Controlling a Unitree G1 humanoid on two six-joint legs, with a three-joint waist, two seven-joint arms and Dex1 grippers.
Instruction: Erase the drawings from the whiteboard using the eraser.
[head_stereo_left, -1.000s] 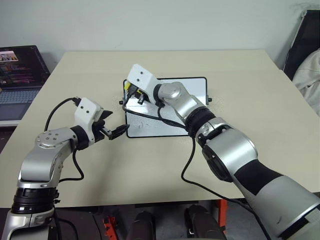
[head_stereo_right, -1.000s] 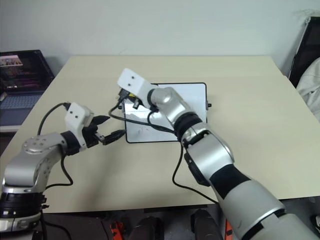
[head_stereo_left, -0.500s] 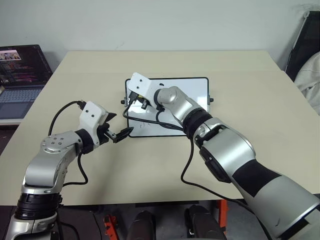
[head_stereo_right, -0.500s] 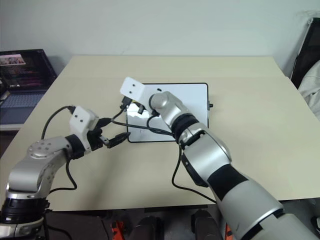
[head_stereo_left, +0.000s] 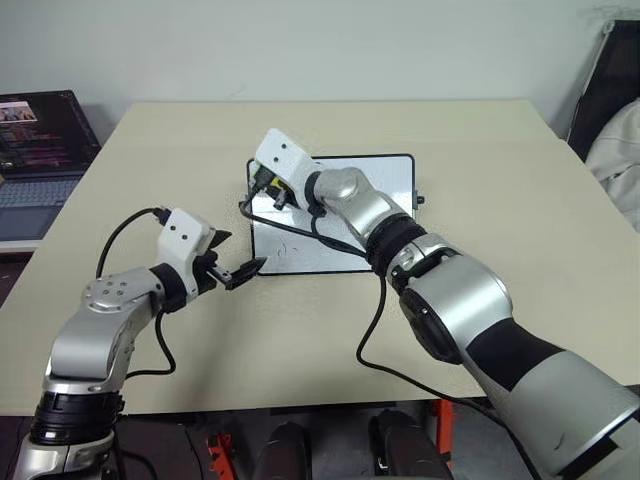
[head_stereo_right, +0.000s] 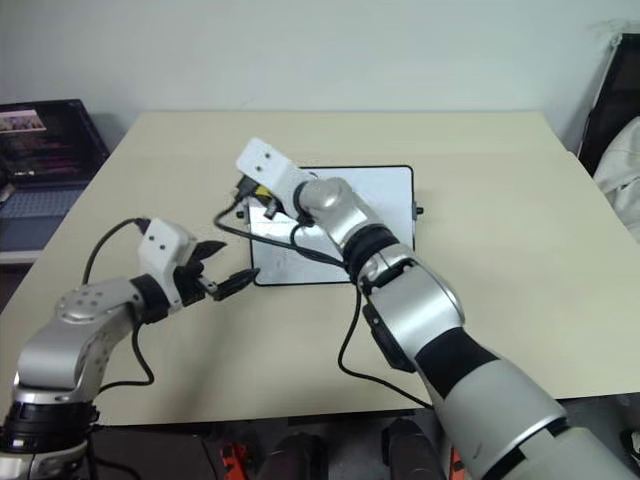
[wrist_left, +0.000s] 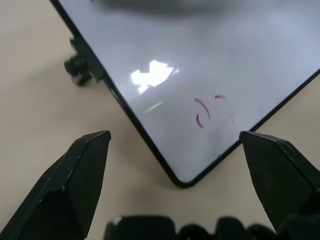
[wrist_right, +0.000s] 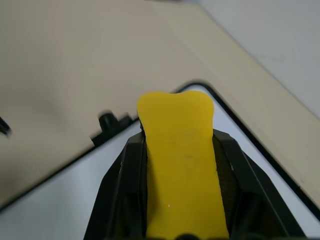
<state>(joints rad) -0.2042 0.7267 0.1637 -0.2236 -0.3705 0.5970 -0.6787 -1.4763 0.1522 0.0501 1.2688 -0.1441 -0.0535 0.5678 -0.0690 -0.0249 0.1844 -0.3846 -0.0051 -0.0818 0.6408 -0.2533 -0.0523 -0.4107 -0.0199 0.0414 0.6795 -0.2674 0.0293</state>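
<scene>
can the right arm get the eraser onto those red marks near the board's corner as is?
Probably yes. The right gripper holds the eraser over the whiteboard; the marks lie bare, and the open left gripper sits just off that corner.

surface: beige table (head_stereo_left: 480, 170) | on it: whiteboard (head_stereo_left: 385, 180), flat

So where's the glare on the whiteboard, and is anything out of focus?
Left wrist view: a bright glare patch sits on the whiteboard, beside the sharp red drawings; the board's far part blurs. Right wrist view: the eraser in the right gripper looks soft, the table behind blurred. Left eye view: a faint sheen on the board.
</scene>
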